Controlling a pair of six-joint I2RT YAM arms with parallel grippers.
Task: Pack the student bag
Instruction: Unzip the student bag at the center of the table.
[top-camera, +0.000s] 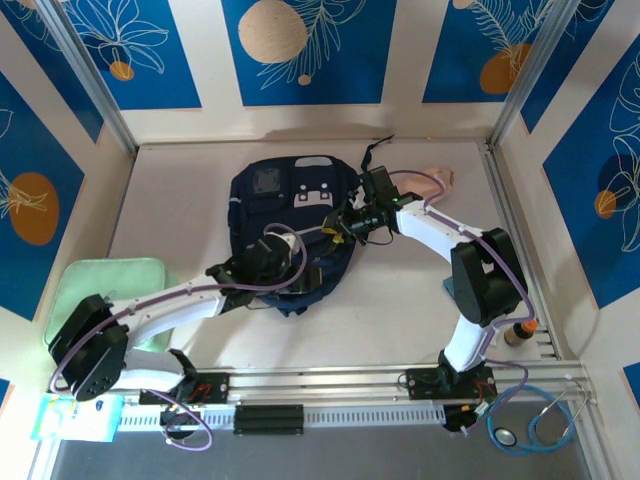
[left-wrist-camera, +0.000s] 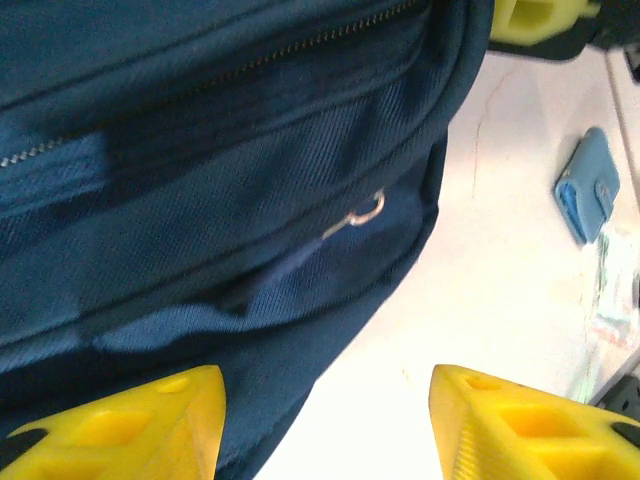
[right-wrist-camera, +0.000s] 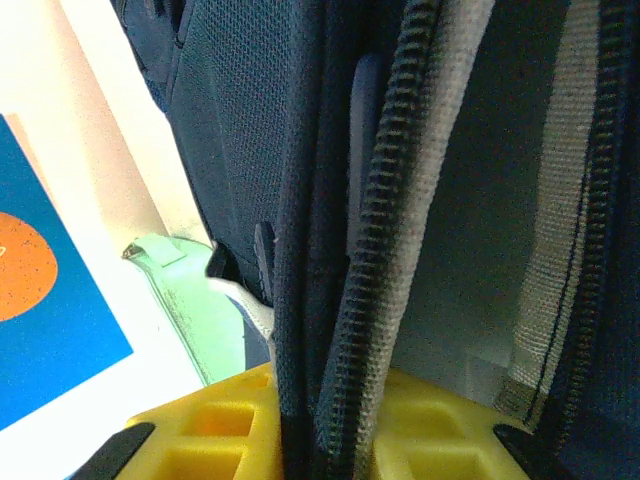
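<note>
The student bag, a large dark navy backpack with a white patch, lies flat at the back middle of the table. My left gripper hovers at its near edge. In the left wrist view its yellow fingers stand apart, open, with the bag's lower seam and bare table between them. My right gripper is at the bag's right side. In the right wrist view it is shut on the bag's zipper edge, with the dark and grey zipper tape pinched between the yellow fingers.
A pink pouch lies at the back right. A pale green item sits at the left under my left arm. A small blue case lies on the table to the right of the bag. A stethoscope hangs off the front rail.
</note>
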